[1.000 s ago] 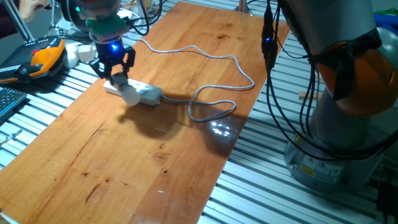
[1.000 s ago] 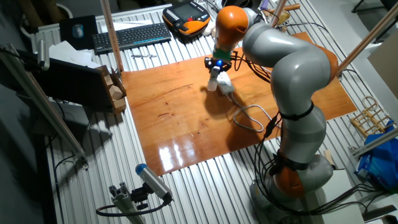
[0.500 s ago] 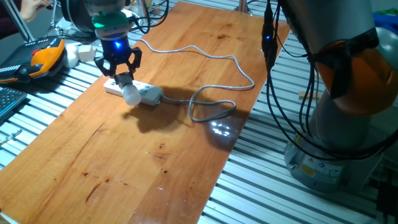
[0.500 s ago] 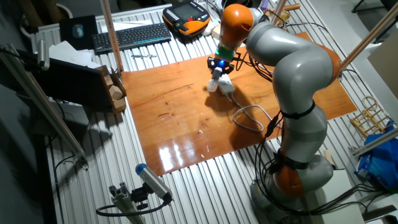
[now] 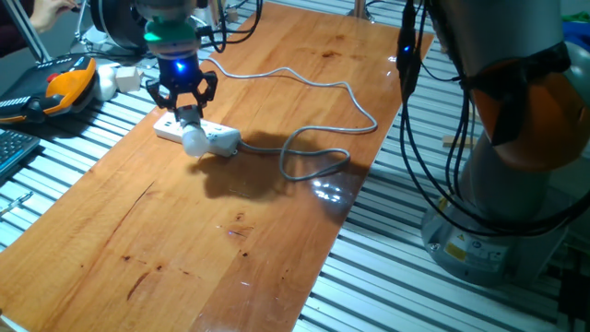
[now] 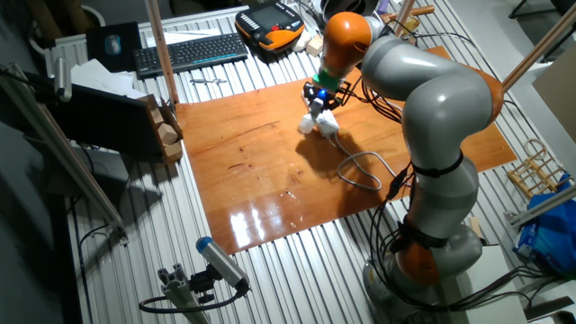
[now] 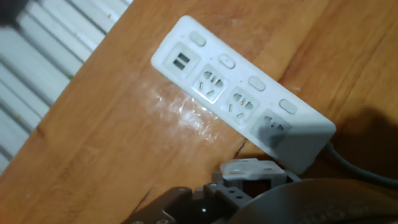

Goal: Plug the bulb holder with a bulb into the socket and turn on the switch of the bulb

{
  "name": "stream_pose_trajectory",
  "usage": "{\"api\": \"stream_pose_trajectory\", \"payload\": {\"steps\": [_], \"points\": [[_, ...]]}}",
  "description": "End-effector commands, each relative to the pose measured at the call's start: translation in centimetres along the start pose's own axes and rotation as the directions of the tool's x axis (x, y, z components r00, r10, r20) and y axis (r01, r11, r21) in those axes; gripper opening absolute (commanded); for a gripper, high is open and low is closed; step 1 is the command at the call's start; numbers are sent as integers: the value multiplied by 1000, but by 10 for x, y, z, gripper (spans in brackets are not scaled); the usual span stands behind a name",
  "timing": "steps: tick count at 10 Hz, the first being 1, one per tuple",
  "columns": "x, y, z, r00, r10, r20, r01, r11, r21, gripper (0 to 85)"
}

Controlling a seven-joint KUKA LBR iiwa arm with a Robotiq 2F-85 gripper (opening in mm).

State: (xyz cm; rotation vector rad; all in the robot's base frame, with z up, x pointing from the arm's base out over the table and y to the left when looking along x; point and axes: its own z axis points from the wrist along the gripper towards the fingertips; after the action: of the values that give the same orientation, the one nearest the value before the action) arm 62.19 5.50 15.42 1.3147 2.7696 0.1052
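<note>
**One bulb assembly held over the strip**

From one fixed view I see my gripper (image 5: 185,109) clamped on the bulb holder (image 5: 187,116), a small white box, with the frosted bulb (image 5: 194,140) hanging below it, tilted toward the near edge. The bulb is held in the air, well clear of the socket (image 5: 210,136), a long flat white strip on the wooden table (image 5: 277,212), its grey cable (image 5: 313,124) looping away to the right.

From the other fixed view I can only make out the gripper (image 6: 318,99) above a small white cluster; holder and strip blur together.

From the hand view the socket (image 7: 239,93) lies diagonally, showing a USB pair, three outlets and a row of rounded buttons. I cannot make out the bulb here.
</note>
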Motion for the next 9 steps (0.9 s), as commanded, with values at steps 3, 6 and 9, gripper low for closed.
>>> {"api": "stream_pose_trajectory", "payload": {"steps": [3,6,9], "points": [[0,0,0,971,238,27,-239,971,7,0],[0,0,1,974,227,-18,-227,974,-20,0],[0,0,1,958,285,-23,-286,958,-27,0]]}}
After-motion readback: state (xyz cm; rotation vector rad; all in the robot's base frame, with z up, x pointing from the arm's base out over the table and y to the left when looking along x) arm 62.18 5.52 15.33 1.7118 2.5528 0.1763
